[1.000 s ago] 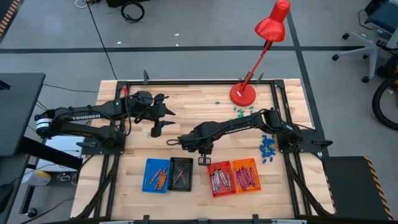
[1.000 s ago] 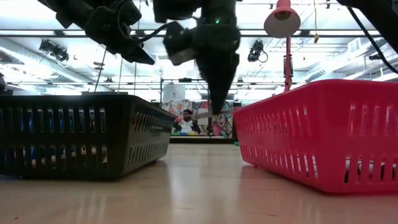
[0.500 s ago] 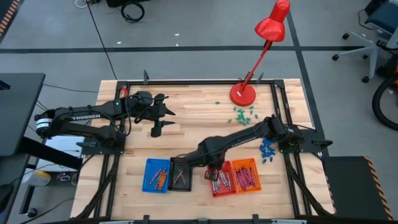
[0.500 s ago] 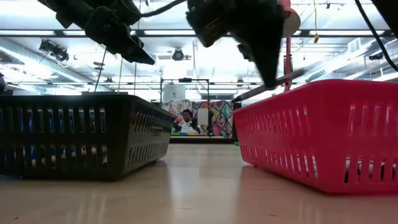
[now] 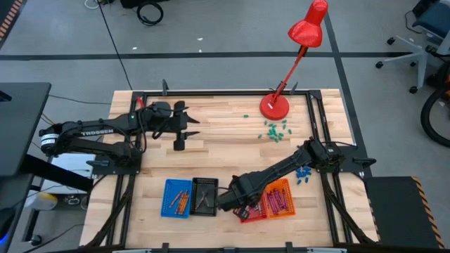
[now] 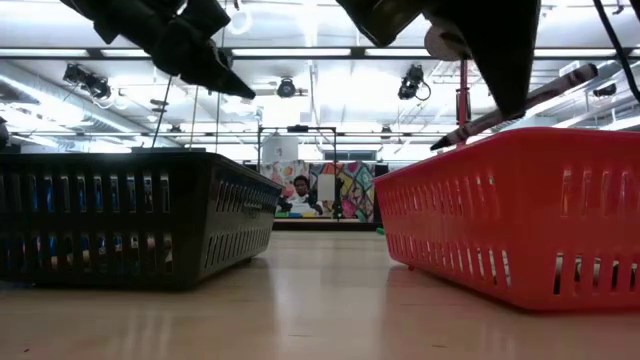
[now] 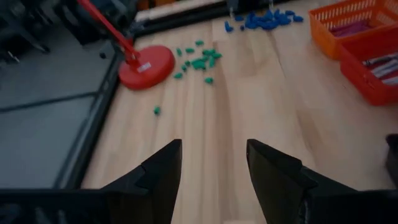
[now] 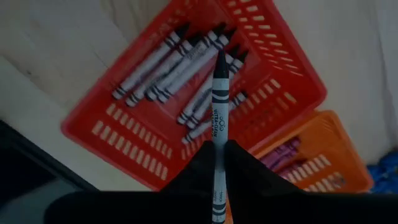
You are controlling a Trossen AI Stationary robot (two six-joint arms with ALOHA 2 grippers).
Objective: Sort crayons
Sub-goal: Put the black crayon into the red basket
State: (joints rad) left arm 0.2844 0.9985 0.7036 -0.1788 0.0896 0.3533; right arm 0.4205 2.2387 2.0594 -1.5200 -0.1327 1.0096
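Currently pinching a grey-white paper-wrapped crayon [image 8: 219, 118] by its lower half: right tool [image 8: 219, 163], fingers clamped on either side of the stick, hanging over the red slotted plastic basket [image 5: 242, 211] at the tabletop's [image 5: 225, 140] six o'clock edge. Tip pointing out toward twelve o'clock in the wrist view, above a heap of matching grey-white crayons [image 8: 180, 62] already lying inside that basket. Just beside it, toward three o'clock, an orange slotted plastic basket [image 5: 280, 198] with purple-magenta sticks.

Probably light, rigid and brittle; waxy, though the paper sleeve gives grip. Best taken mid-length across the wrapper, gently, to avoid pivoting or snapping.

Waiting near ten o'clock over bare wood: left tool [image 7: 211, 168], fingers spread apart, holding nothing.
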